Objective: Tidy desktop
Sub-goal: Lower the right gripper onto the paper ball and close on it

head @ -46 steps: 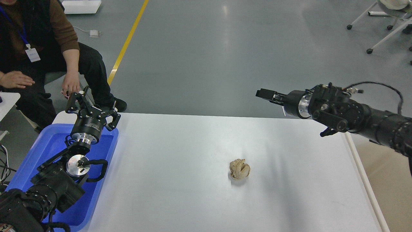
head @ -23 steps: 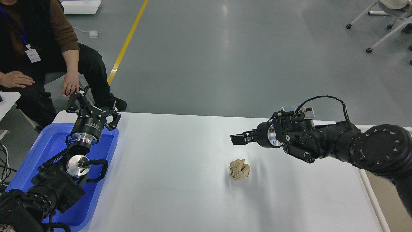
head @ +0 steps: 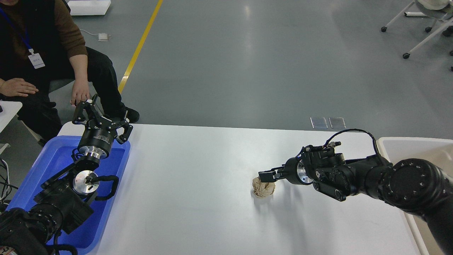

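Observation:
The white desktop (head: 198, 166) fills the lower view. A crumpled beige paper ball (head: 263, 188) lies on it right of the middle. My right gripper (head: 266, 175) reaches in from the right and sits low over the top of the ball, at or just above its upper edge. It is seen side-on, so its fingers cannot be told apart. My left gripper (head: 102, 119) is open and empty, pointing level toward the back over the far end of the blue tray.
A blue plastic tray (head: 53, 159) lies at the table's left edge under my left arm. A white-rimmed beige bin (head: 407, 143) stands at the right edge. A seated person (head: 42, 53) is at the back left, one hand near my left gripper.
My right arm has swung down and leftward from above the table's far right edge to the paper ball, partly covering the bin. The left arm and the ball have not moved.

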